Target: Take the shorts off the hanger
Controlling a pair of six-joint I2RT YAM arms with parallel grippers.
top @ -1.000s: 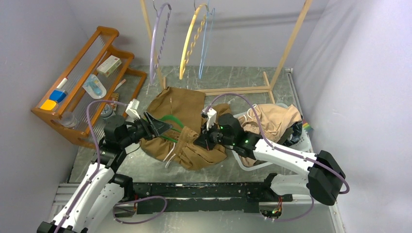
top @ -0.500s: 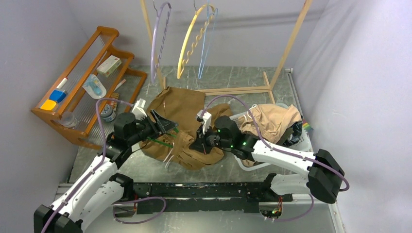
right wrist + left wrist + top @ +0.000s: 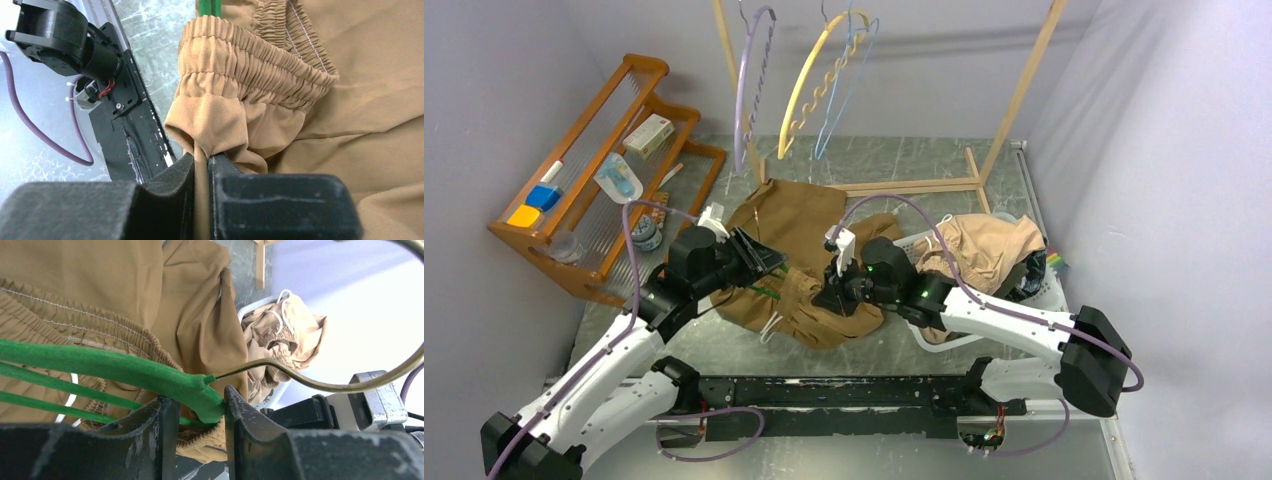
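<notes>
Left tool (image 3: 202, 407): black jaws closed on the neck of the green hanger (image 3: 100, 365), a thick foam-like bar with thinner green rods below it.
Hook: a bent, brass-toned wire hook (image 3: 300, 382) springs from the hanger's tip.
Right tool (image 3: 201, 162): dark jaws pinched tight on a fold of smooth cloth below the gathered elastic waistband.
Tan-brown shorts (image 3: 796, 215): smooth matte cloth, rumpled in a heap on the counter between both arms; the green rods run under the waistband.
Counter (image 3: 904, 160): grey, marbled.
Beige shorts (image 3: 989, 245): crumpled in a white basket (image 3: 1052, 290) to the right.
Rack (image 3: 1024, 90): pale wooden frame carrying purple, yellow and blue ring hangers (image 3: 809, 90).
</notes>
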